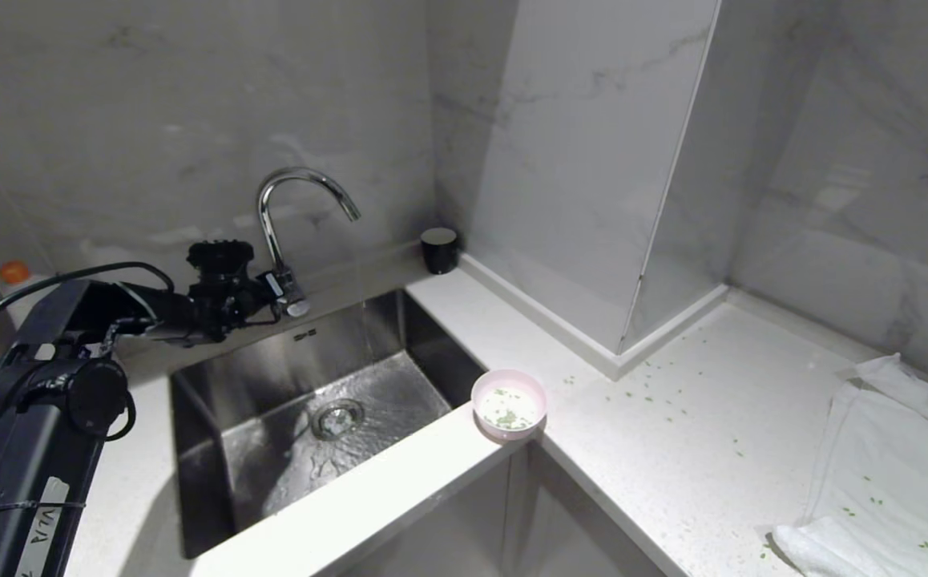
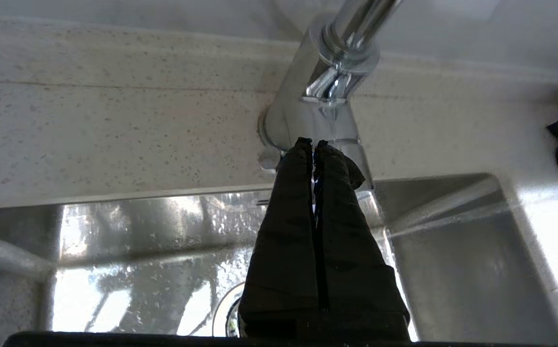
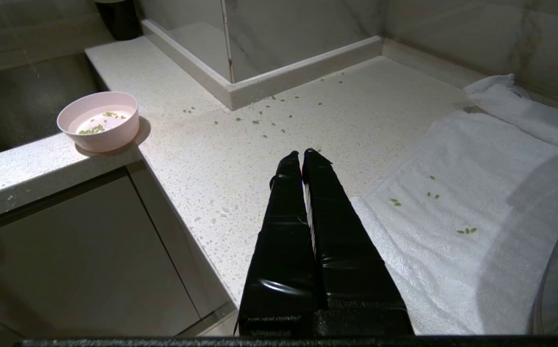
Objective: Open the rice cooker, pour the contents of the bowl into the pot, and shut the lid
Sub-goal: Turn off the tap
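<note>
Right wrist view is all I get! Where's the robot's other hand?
Observer: The left gripper is across the steel sink, its shut tips at the base of the curved chrome faucet.
Operator: Is water coming out?
Observer: Yes, a thin stream of water falls into the sink and ripples around the round drain.
Operator: What else is over there?
Observer: A small orange round thing sits at the far left, behind the left arm.
</note>
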{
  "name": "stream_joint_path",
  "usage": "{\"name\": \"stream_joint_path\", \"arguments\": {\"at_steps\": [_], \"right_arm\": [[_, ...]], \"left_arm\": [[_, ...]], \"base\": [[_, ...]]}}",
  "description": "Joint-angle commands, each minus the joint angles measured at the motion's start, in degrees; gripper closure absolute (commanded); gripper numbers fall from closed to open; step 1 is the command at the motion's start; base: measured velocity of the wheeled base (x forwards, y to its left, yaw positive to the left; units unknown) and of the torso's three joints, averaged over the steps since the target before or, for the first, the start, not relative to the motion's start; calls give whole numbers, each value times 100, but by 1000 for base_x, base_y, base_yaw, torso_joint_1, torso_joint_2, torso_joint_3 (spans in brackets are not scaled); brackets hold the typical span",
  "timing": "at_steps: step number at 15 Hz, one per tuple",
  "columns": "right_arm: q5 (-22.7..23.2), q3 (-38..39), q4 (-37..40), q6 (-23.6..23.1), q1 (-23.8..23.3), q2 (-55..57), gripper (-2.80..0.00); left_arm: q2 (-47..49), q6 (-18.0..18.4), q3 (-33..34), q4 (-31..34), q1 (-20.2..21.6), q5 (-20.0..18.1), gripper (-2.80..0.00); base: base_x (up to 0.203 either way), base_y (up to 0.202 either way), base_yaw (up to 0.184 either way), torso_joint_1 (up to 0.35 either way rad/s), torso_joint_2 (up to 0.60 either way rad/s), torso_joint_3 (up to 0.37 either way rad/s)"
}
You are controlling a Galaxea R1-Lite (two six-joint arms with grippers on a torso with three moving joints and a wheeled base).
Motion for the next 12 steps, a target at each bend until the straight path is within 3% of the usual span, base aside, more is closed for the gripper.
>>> {"name": "stream_joint_path", "arguments": {"at_steps": [1, 5, 9, 12], "right_arm": [[0, 1, -2, 1, 6, 5, 0], [0, 9, -2, 1, -2, 5, 0], [0, 1, -2, 1, -2, -2, 0], [0, 1, -2, 1, -2, 5, 0]], "left_arm": [[71, -14, -6, -14, 48, -1, 0], [46, 3, -6, -164, 136, 26, 0], [-457, -34, 149, -90, 41, 340, 0], [-1416, -136, 1101, -88, -210, 371, 0]], "base": [[0, 0, 0, 0, 0, 0], [0, 0, 0, 0, 0, 0], [0, 0, 0, 0, 0, 0], [0, 0, 0, 0, 0, 0]]}}
